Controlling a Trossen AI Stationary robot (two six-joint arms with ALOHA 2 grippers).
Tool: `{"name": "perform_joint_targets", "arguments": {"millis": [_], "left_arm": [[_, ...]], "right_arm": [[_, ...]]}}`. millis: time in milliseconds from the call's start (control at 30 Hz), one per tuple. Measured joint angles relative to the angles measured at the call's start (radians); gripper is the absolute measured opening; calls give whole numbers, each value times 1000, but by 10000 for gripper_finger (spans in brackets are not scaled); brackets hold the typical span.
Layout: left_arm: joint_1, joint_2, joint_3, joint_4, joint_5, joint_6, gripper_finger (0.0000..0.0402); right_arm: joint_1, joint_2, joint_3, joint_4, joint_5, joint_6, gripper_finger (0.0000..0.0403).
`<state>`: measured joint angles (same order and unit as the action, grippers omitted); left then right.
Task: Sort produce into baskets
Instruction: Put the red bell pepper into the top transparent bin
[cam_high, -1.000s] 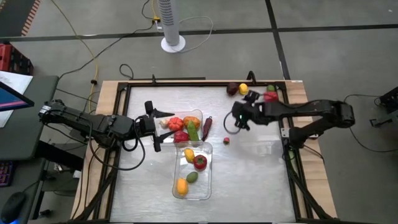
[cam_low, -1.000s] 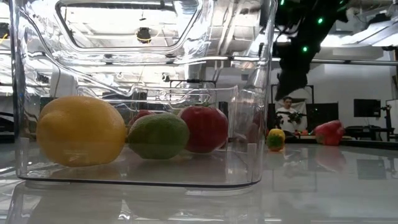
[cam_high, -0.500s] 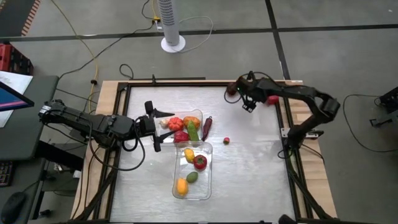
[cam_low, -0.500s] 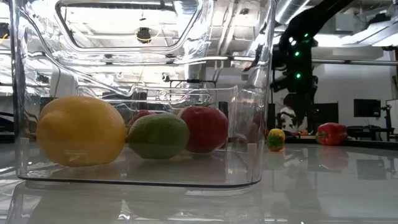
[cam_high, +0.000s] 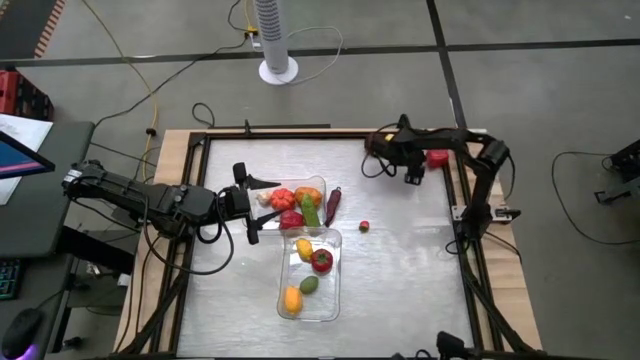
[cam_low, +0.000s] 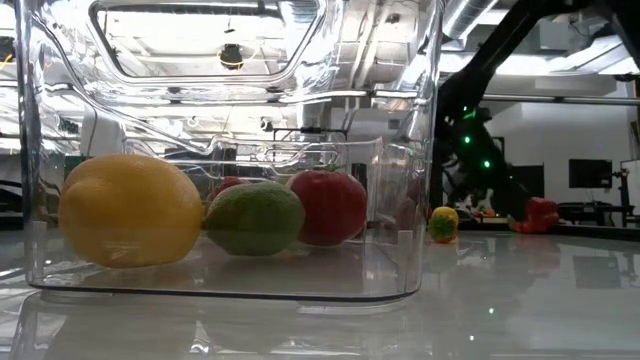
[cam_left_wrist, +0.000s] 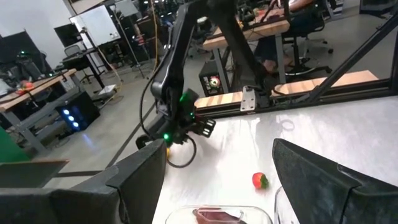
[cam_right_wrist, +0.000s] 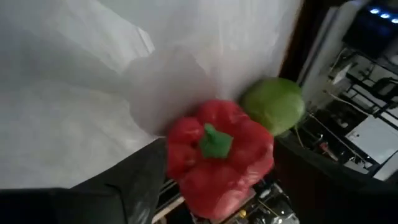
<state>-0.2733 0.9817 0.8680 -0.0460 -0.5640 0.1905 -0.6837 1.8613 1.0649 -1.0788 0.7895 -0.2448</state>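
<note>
Pepper (cam_right_wrist: 219, 157) is the target now: in the right wrist view the red pepper with its green stem sits between the two dark fingers of the right hand (cam_high: 412, 172), and a green fruit (cam_right_wrist: 273, 104) touches it on the far side. The fingers stand apart and nothing is held yet. To do the step well, I think the hand must come down straight over the pepper, centre on the stem, and close on the wide lobes, not on the stem, because the skin looks smooth and glossy and the lobed body can slip or roll. The green fruit is so close that one finger may push it, so a slow closing seems safer. The pepper lies at the far right corner of the surface (cam_high: 400, 280), well apart from the baskets. The near basket (cam_high: 331, 290) is clear, hard plastic with rounded corners; it holds a yellow, a red, a green and an orange piece, all round and shiny. The far basket (cam_high: 321, 185), touching the near one, holds several red, orange and green pieces. A dark maroon long piece (cam_high: 332, 205) lies just beside the far basket, and a small red piece (cam_high: 365, 227) near it. The left hand (cam_high: 246, 203) waits beside the far basket, fingers apart, empty.
</note>
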Motion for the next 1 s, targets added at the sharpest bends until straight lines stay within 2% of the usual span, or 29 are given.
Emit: {"name": "perform_joint_targets", "arguments": {"millis": [200,467,767,1000], "left_arm": [[0,0,0,-1,0,0,280],[0,0,0,-1,0,0,280],[0,0,0,-1,0,0,280],[0,0,0,-1,0,0,280]], "right_arm": [[-36,46,0,-8,9,-5,281],[-65,57,0,1,28,-16,253],[-33,57,0,1,26,-4,217],[17,56,0,2,19,13,173]]}}
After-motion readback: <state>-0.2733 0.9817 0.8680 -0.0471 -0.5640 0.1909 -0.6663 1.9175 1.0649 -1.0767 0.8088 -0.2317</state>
